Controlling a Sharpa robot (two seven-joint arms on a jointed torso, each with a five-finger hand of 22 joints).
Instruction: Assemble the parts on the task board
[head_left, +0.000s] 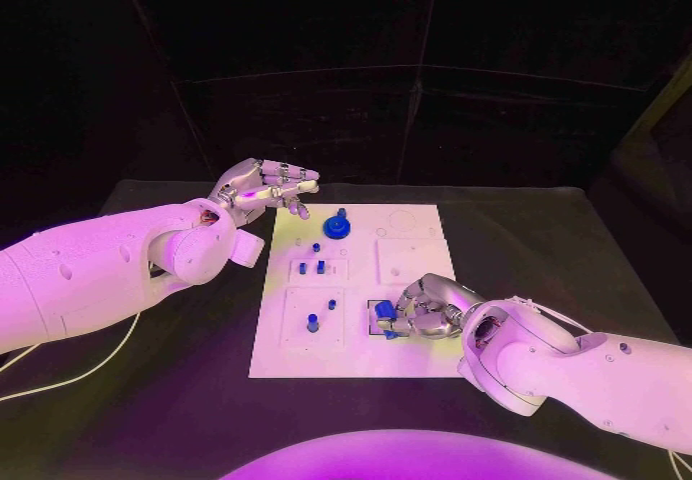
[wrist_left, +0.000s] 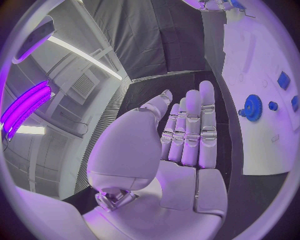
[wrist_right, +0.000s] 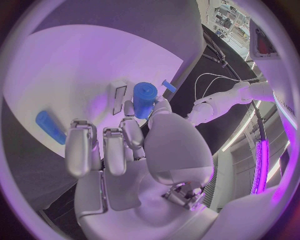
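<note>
right hand sits nearest, low over the near right part of the task board, fingers curled in around a small blue cylinder part that it pinches between thumb and fingertips, just above a dark-edged slot in the board. another blue part lies on the board just beside its outer fingers. these pieces look like light, rigid plastic, smooth enough to slip, so a hold around the round side wall near the top seems safest, leaving the lower end free to enter a socket. left hand hovers off the far left corner of the board above the black surface, holding nothing, fingers laid straight and close together with the thumb apart. blue gear part stands on the board just beyond that hand's fingertips, apart from them, and small blue pegs stand between the two hands.
</note>
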